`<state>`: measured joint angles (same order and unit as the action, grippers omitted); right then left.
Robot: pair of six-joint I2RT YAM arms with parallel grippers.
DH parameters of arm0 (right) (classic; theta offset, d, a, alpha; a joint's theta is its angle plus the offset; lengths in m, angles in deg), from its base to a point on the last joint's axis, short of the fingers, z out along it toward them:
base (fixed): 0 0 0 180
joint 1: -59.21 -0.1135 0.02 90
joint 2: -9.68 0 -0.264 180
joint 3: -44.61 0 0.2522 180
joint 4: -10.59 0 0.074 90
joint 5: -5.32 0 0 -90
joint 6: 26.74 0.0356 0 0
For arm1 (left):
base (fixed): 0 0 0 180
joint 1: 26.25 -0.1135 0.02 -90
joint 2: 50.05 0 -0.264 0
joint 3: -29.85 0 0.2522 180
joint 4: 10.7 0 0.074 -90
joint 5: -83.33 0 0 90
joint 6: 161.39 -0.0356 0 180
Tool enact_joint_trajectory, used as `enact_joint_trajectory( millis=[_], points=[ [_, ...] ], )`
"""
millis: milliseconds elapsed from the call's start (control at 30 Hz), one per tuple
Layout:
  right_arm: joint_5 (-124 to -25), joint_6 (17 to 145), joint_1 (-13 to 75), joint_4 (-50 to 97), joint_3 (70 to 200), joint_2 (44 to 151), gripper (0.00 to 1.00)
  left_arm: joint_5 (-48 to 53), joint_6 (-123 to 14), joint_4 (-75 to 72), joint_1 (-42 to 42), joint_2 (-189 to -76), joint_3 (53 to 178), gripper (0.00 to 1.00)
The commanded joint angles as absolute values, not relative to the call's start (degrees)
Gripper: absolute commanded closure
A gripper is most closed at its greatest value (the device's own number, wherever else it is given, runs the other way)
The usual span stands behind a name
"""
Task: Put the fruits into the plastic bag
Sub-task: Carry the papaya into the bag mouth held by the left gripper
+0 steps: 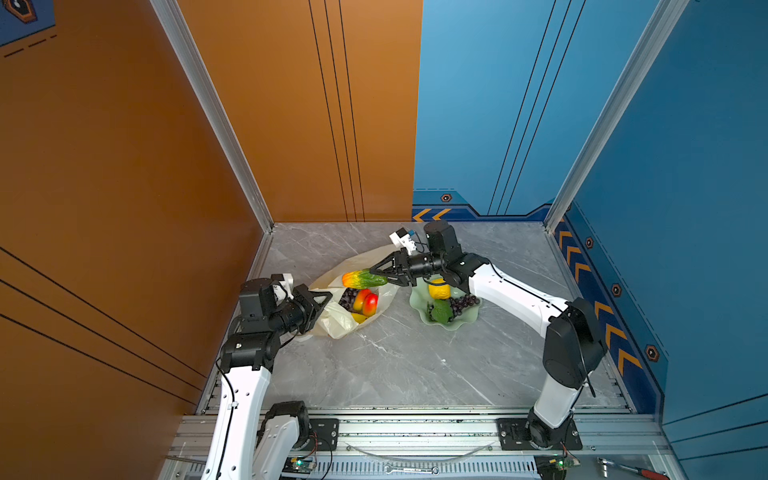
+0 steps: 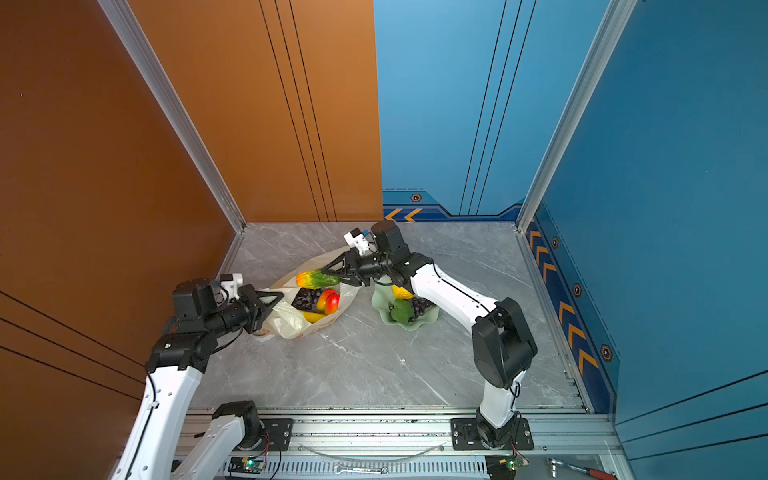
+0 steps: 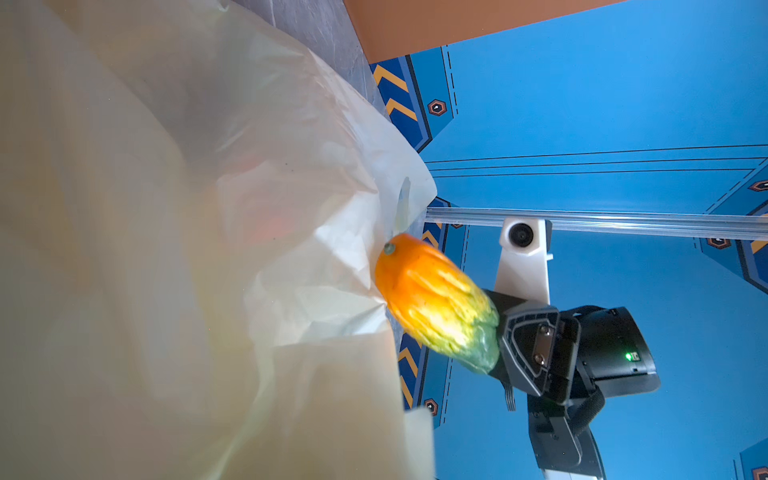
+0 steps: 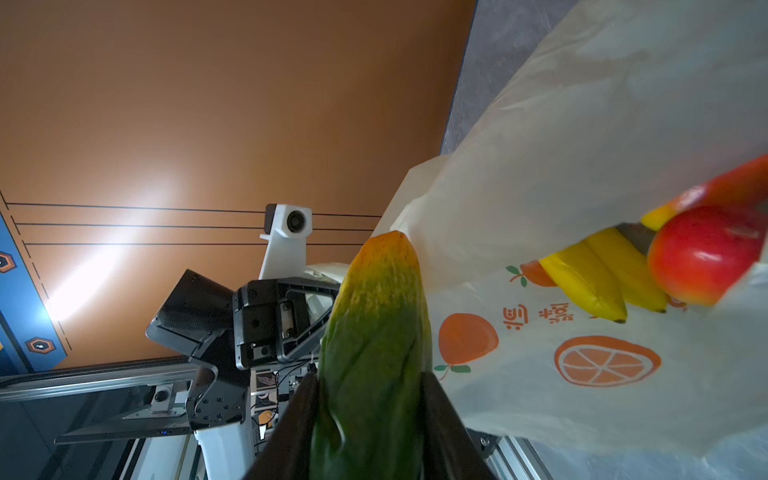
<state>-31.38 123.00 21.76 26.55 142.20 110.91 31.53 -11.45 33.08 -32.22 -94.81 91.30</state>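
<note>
While right gripper (image 1: 377, 276) clamps a papaya (image 1: 359, 278) at the plastic bag (image 1: 336, 322) mouth | left gripper (image 1: 326, 297) pinches its rim | fruits (image 1: 439, 289) in dish (image 1: 451, 326) pending

Orange wall (image 1: 124, 166); blue wall (image 1: 623, 124); marble floor (image 1: 395, 365)
</note>
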Motion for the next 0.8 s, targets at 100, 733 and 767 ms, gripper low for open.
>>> enact_joint_trajectory(
  millis=[100,733,767],
  points=[
    [-27.28,119.89,22.5,29.03,136.76,103.18,0.65,32.62,-12.86,33.8,-32.66,-94.96,92.93,1.0],
    [-38.76,107.1,19.4,43.89,143.67,111.89,0.65,33.24,-12.94,34.69,-32.75,-94.58,93.91,1.0],
    [-39.35,106.57,17.89,44.11,145.03,113.04,0.65,33.24,-12.94,34.7,-32.78,-94.54,93.97,1.0]
  ],
)
